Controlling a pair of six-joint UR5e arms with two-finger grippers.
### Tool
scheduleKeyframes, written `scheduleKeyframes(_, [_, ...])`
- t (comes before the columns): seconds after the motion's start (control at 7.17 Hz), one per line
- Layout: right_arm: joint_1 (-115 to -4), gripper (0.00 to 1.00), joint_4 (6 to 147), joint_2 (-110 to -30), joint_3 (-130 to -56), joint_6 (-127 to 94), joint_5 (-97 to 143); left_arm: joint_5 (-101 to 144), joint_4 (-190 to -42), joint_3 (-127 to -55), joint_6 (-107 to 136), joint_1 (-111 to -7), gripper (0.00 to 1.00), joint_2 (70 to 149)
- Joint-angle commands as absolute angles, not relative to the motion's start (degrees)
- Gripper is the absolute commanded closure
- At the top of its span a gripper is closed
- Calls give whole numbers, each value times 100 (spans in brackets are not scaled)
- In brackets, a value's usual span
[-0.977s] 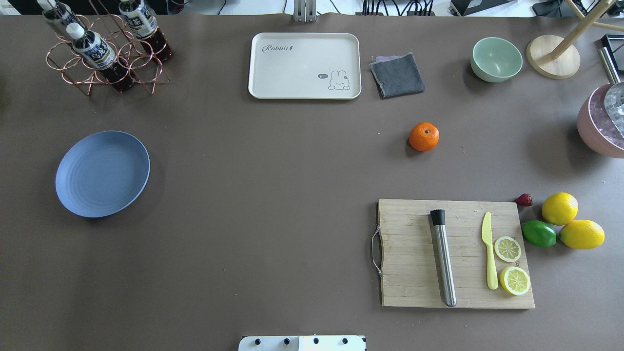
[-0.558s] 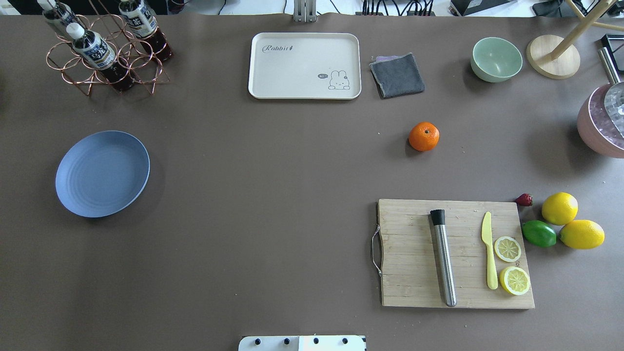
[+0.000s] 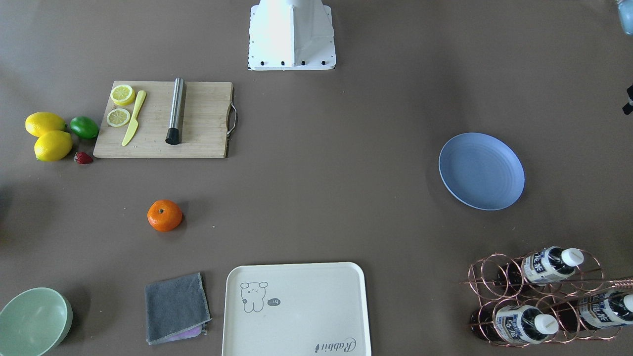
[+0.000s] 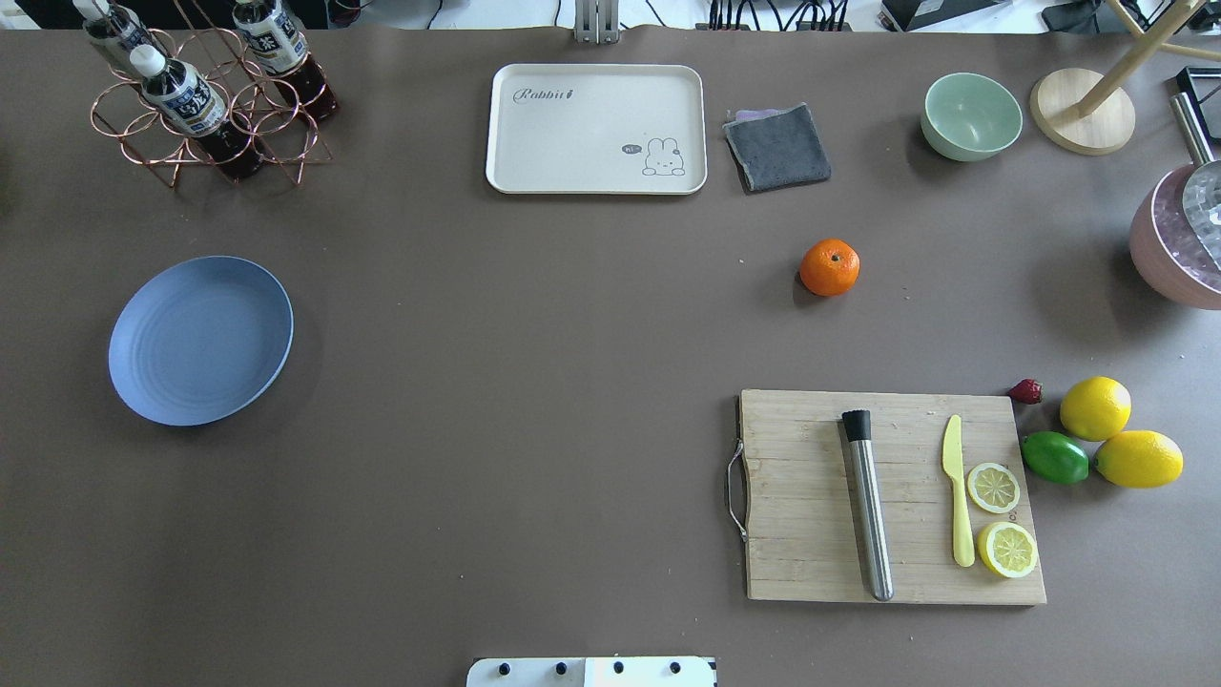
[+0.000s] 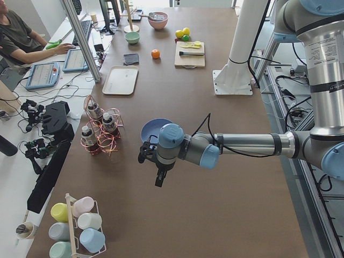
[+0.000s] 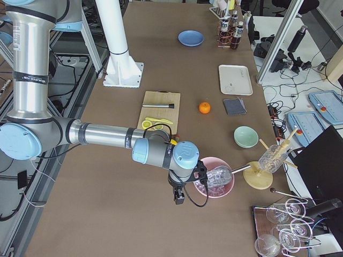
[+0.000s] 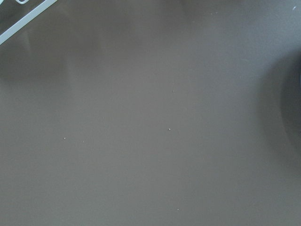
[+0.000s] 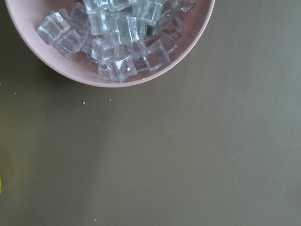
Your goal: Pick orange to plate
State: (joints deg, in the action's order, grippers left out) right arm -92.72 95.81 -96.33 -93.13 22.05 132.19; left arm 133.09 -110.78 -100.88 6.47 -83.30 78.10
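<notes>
The orange (image 4: pixel 829 267) rests on the brown table right of centre, between the grey cloth and the cutting board; it also shows in the front view as the orange (image 3: pixel 164 215). The blue plate (image 4: pixel 200 340) lies bare at the far left. Neither gripper appears in the overhead view. In the exterior left view my left gripper (image 5: pixel 157 183) hangs above the table near the plate (image 5: pixel 150 127). In the exterior right view my right gripper (image 6: pixel 179 199) hangs beside the pink bowl, far from the orange (image 6: pixel 204 107). Both are open.
A cream tray (image 4: pixel 595 129), grey cloth (image 4: pixel 777 146) and green bowl (image 4: pixel 971 115) line the far edge. A bottle rack (image 4: pixel 205 105) stands far left. The cutting board (image 4: pixel 801 496) holds a muddler, knife and lemon slices; lemons and a lime (image 4: pixel 1054 457) lie beside it. A pink ice bowl (image 4: pixel 1173 253) sits right.
</notes>
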Motion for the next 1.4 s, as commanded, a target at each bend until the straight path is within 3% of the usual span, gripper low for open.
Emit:
scheduleKeyframes(0.0, [-9272, 0, 9571, -9642, -9325, 2197, 13411, 13315, -11284, -9994, 1446, -7781, 2, 8277])
scheduleKeyframes(0.14, [-9264, 0, 9571, -9624, -9273, 2206, 13438, 13315, -11329, -9976, 2103, -7300, 8, 8549])
scheduleKeyframes(0.56, [-9255, 0, 9563, -9650, -9246, 2215, 13526, 13263, -12205, -9214, 3127, -6234, 8, 9174])
scheduleKeyframes(0.84, [-9246, 0, 9563, -9642, -9194, 2215, 13526, 13254, -12952, -8581, 3549, -6038, 8, 9377])
scheduleKeyframes(1.26, [-9229, 0, 9571, -9642, -9176, 2232, 13526, 12914, -13025, -8376, 3577, -5758, 16, 9457])
